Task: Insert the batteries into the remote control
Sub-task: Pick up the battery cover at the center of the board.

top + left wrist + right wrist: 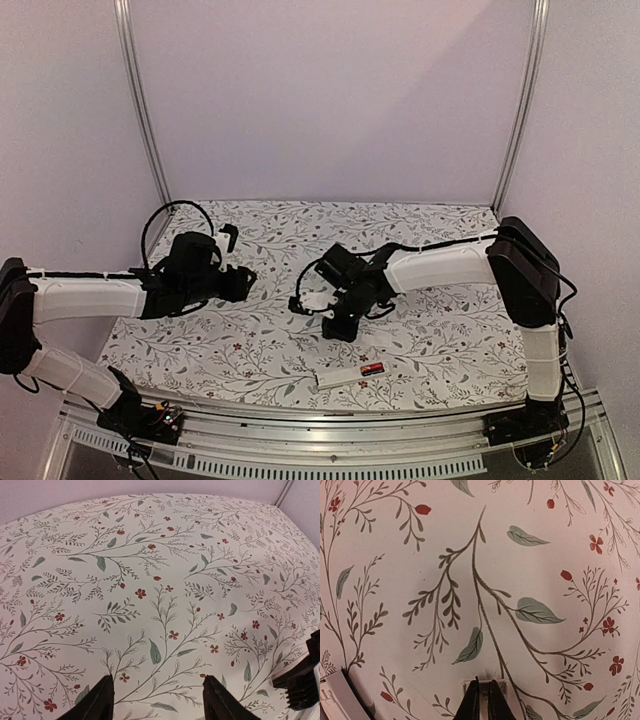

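Remote control holds two batteries, seemingly seated; just beyond it the right tool is pinched narrow, left tool wide and empty. Next: fit the white battery cover on the remote.

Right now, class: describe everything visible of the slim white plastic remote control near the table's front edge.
The slim white rectangular remote control looks like smooth plastic. It lies flat on the floral tablecloth near the front edge, long axis nearly left to right, right end angled slightly away. Near that end sits a small red and black patch, possibly two batteries in their bay; too small to be sure. Only the cloth touches it; the right gripper is apart, farther back.
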`<state>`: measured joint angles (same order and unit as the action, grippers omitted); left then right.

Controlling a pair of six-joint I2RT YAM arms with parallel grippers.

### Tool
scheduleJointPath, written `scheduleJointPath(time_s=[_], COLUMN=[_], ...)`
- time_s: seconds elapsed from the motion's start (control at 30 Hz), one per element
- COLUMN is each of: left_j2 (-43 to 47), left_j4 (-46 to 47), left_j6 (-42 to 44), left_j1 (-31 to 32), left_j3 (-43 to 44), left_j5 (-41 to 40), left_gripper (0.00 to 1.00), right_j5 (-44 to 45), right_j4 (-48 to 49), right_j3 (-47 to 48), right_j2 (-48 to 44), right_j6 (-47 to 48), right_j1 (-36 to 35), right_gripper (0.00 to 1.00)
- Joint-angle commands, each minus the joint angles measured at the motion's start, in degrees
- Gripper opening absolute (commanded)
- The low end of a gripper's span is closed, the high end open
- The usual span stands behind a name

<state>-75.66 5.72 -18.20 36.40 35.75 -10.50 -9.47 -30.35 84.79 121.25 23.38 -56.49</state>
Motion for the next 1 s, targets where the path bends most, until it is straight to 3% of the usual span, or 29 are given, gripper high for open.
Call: scheduleJointPath(time_s=[0.0, 0.97], left_j2=[0.18, 0.25], left_j4=[0.44, 1.69], left_j6=[0.12, 0.23], left_j1=[-0.96, -1.07], left_j3=[0.66, 0.3], left_j5=[0.61, 1.31], left_gripper=[0.6, 0.6], right_j5=[1.92, -0.43], right_j4=[-3.07, -0.26], right_j3=[0.42, 1.95], right_j2=[2.06, -5.14], right_j6=[0.18, -2.37], right_j1=[-0.29, 0.13], right_gripper=[0.0, 0.0])
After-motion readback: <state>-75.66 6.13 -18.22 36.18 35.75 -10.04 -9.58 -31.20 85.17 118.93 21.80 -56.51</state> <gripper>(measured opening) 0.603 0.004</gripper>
